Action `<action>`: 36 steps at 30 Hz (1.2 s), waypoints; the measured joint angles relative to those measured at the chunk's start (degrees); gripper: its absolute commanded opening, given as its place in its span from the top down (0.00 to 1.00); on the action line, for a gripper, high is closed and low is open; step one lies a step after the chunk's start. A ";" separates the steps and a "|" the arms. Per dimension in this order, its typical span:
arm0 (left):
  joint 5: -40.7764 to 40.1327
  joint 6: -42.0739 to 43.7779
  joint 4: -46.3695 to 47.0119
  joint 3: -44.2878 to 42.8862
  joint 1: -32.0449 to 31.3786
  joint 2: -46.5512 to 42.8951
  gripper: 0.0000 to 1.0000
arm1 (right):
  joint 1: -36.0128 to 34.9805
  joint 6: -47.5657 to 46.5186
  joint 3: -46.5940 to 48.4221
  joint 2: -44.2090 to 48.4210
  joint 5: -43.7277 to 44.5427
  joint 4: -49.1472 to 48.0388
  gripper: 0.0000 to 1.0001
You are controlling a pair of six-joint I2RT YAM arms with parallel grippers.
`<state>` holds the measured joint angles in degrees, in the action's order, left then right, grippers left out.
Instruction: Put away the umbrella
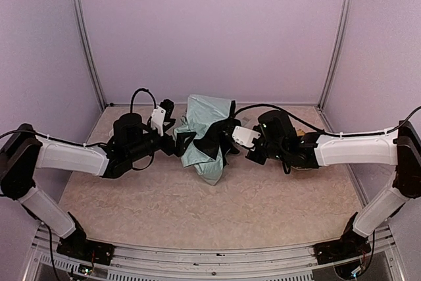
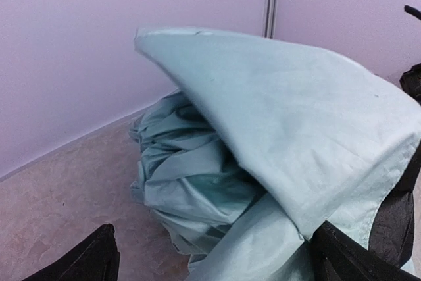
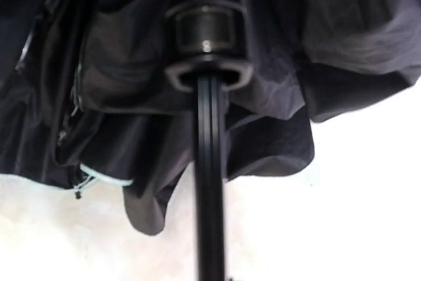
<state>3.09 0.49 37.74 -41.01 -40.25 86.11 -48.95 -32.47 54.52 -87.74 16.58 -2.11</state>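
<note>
**Two grippers flank the umbrella at mid-table**

Both of your arms reach in from the near edge across the table and meet at its middle, with the umbrella bunched between them. Your left gripper stands spread wide. In its wrist view the black fingers sit at the two lower corners, and the pale mint canopy rises just ahead of them, its lower folds lying between them. I cannot tell whether either finger touches the cloth. Your right gripper is pinched narrow on the thin black shaft. The shaft runs up the centre of that wrist view to a dark collar under the black underside of the fabric. The fingers themselves sit below that frame. Beyond the umbrella stands the lilac back wall.
</note>
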 measured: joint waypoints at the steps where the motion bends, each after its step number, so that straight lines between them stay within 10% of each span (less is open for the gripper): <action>1: 0.81 -0.87 1.49 0.07 0.81 1.81 0.07 | 0.00 -0.35 -0.13 0.02 0.02 -0.35 1.00; 15: 11.85 -1.11 19.71 0.81 0.74 15.23 0.75 | 0.20 -2.27 -4.24 3.23 -0.46 -2.89 1.00; 19: 13.09 0.94 24.90 0.61 0.83 19.04 0.80 | 0.74 -3.61 -5.11 3.28 0.20 -4.48 1.00; 25: 10.36 7.89 19.21 -2.32 -1.33 22.40 0.38 | 1.22 -3.93 -10.49 2.71 -0.15 -7.52 1.00; 36: -6.88 16.59 -3.96 -0.22 -8.57 19.19 0.01 | 0.79 -8.11 -14.86 -5.20 -6.01 -14.60 1.00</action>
<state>-3.79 17.08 33.78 -41.23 -48.82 105.30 -48.16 -40.58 39.66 -92.95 10.57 -16.71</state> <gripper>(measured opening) 0.978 0.049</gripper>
